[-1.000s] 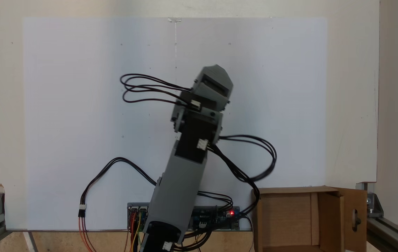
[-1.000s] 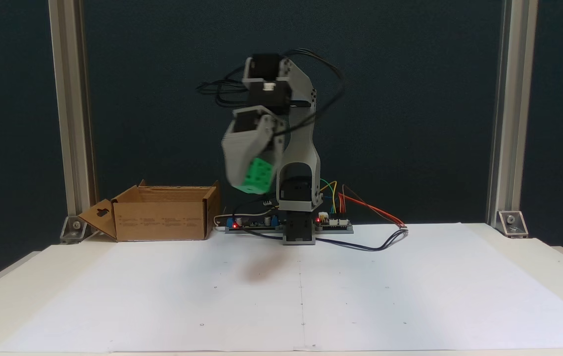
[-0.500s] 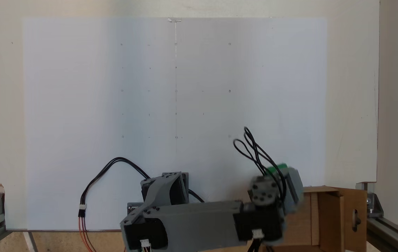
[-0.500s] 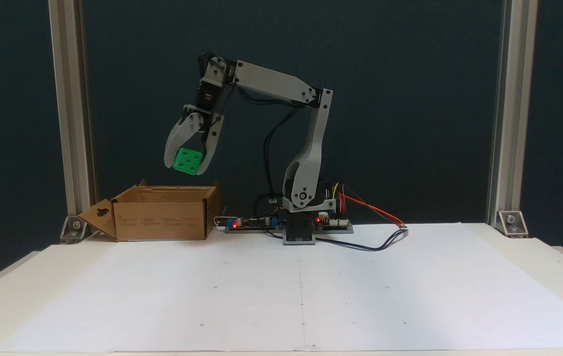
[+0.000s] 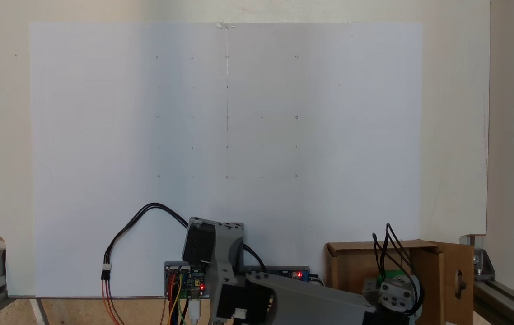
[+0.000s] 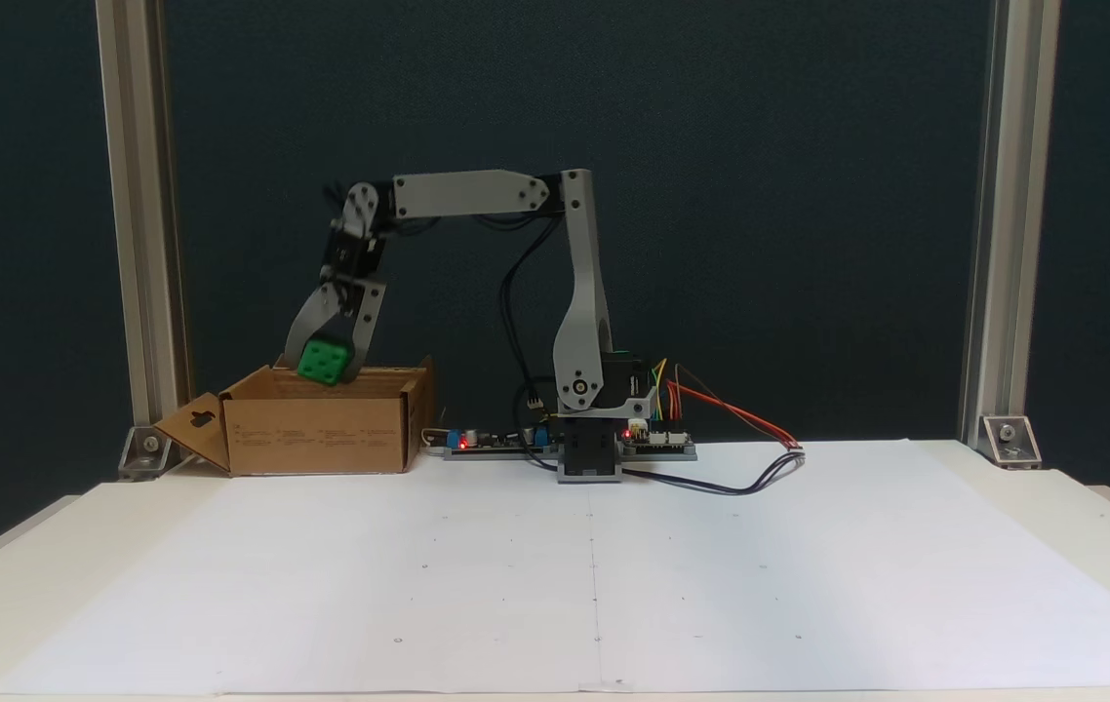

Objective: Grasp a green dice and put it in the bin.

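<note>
You see the green dice [image 6: 324,360], bright with dark round pips, pinched between both jaws of your tool [image 6: 322,374] at the bin [image 6: 321,434] rim.

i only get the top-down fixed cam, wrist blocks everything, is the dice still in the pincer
Observer: Yes. In a fixed view from the front, the pincer is shut on the green dice.
Operator: how high is it over the bin
Observer: The dice sits at the level of the bin rim, its lower edge dipping just behind it.
Operator: ok which way is the pincer pointing
Observer: Downward, fingers hanging from the wrist, the forearm level above.
</note>
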Motion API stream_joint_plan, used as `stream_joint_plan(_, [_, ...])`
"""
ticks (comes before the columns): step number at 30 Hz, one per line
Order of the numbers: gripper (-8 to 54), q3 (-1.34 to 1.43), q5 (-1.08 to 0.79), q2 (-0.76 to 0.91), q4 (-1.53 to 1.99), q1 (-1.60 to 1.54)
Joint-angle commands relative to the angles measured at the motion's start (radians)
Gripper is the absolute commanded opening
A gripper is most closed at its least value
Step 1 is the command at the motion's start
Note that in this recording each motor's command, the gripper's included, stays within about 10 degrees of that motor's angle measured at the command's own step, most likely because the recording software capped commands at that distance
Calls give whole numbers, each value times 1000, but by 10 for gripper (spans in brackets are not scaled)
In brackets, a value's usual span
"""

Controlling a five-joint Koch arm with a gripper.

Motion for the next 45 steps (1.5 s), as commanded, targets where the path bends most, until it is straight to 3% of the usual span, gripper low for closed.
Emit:
stream_joint_plan(1, [118,-67,-95,-21,-57,25])
stream_joint_plan(6, [126,-67,-106,-55,-57,40])
stream_joint_plan(8, [299,-67,-104,-64,-58,40])
stream_joint_plan(11, [390,-66,-98,-75,-55,40])
stream_joint_plan(17, [394,-67,38,-44,-147,-28])
stream_joint_plan(24, [400,-67,288,267,-167,-282])
stream_joint_plan(27, [448,-67,330,368,-166,-472])
stream_joint_plan(45, [451,104,385,508,-213,-1767])
